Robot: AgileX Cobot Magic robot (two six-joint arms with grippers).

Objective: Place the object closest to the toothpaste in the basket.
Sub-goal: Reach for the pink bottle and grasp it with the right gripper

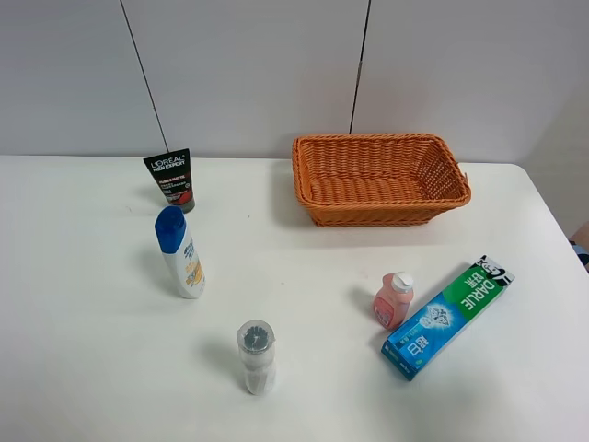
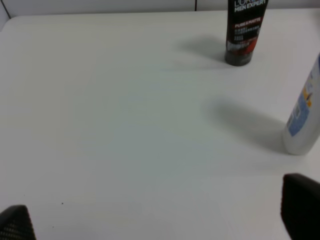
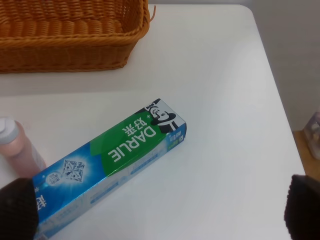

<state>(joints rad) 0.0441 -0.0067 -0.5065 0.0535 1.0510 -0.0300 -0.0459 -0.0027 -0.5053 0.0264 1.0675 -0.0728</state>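
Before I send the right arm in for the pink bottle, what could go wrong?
1. The pink bottle stands upright, close beside the toothpaste box; a finger coming down between them could shove the box or tip the bottle.
2. The bottle looks small and rounded, so it may slip in a pinch.
3. The basket has raised walls; a low carry might clip its rim.

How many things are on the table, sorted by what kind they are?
Bottles: 3 (pink bottle, blue-capped bottle, clear bottle)
Black tube: 1
Toothpaste box: 1
Basket: 1
Total: 6
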